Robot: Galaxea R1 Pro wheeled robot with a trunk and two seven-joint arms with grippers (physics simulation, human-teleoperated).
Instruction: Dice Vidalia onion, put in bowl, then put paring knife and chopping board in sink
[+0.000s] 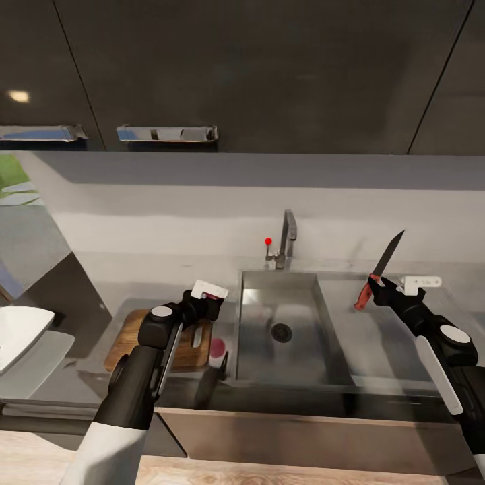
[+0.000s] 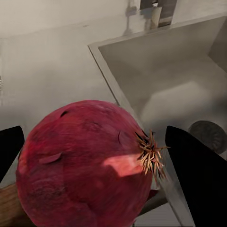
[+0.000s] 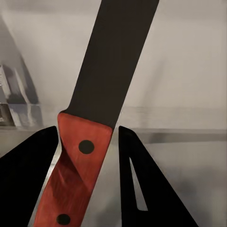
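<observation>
From the head camera I see the steel sink (image 1: 289, 330) set in the grey countertop (image 1: 384, 337), its dark drain in the basin floor and the tap (image 1: 286, 239) with its red knob behind it. My right gripper (image 1: 376, 286) is raised over the drainboard to the right of the basin, clamped on the red handle of the knife (image 1: 380, 268), whose dark blade points up and away toward the wall. My left gripper (image 1: 217, 347) hangs at the left edge of the sink, over the right end of the wooden board (image 1: 135, 337) that lies on the counter, and the onion (image 1: 217, 347) shows as a reddish ball just beneath the wrist. A white bowl (image 1: 20, 333) sits at the far left of the counter, well apart from the board. On the left wrist camera the onion (image 2: 85, 165) is a dark red globe with a tuft of dry roots, sitting between the two black fingers (image 2: 198, 184); they stand close on either side, but I cannot tell whether they are pressing it. Behind it lie the sink's rim and basin (image 2: 179, 80), and a bit of the board (image 2: 9, 203) beneath. On the right wrist camera the knife (image 3: 94, 118) runs up between the black fingers (image 3: 28, 179), the riveted red handle gripped tight and the blade rising above.
</observation>
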